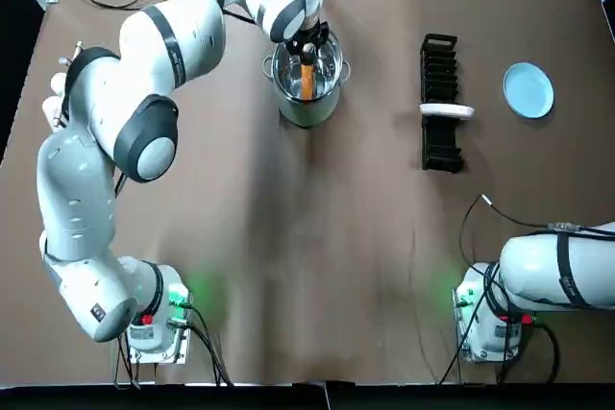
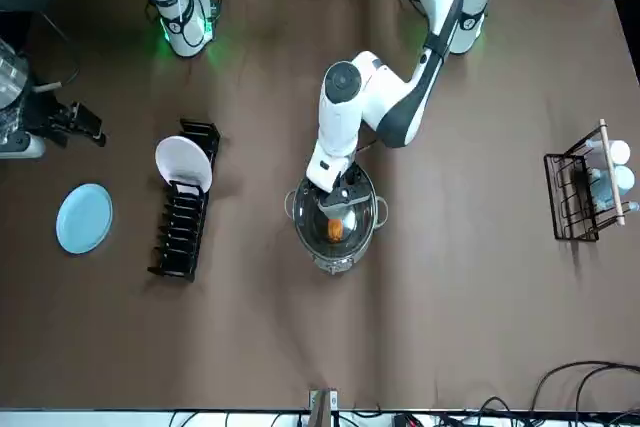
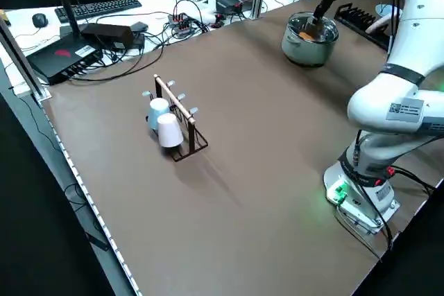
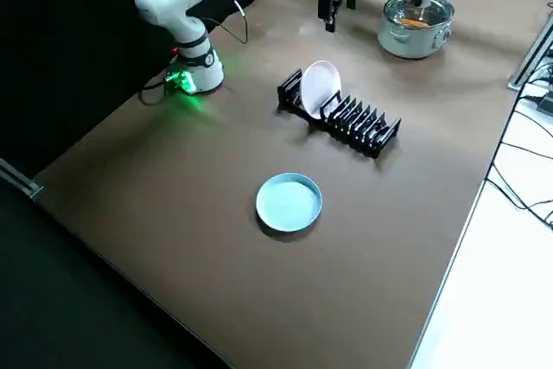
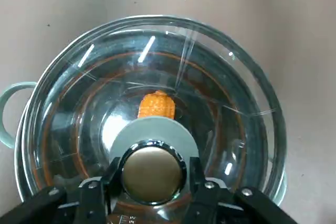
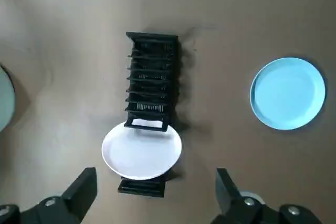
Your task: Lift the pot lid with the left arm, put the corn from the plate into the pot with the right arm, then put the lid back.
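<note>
Under lid [image 5: 153, 135], corn [image 5: 156, 105] (partly hidden)

bench [image 3: 263, 136]: brown | pot [image 3: 310, 46]: far end, something orange inside | left end effector [image 3: 321, 13]: pointing down at the pot's mouth | cup rack [image 3: 182, 112]: mid-bench, blue cup [image 3: 158, 109] beside white cup [image 3: 168, 131] | arm base [image 3: 361, 195]: near edge, green light

- Top view looks straight down; front view faces the arms from across the surface; both share the pot [image 1: 307, 116] and black rack [image 1: 440, 69].
- Side views look down diagonally from afar.
- Left wrist view sits close over the glass lid [image 5: 153, 132]; right wrist view hangs high over the rack and blue plate [image 6: 287, 93].
</note>
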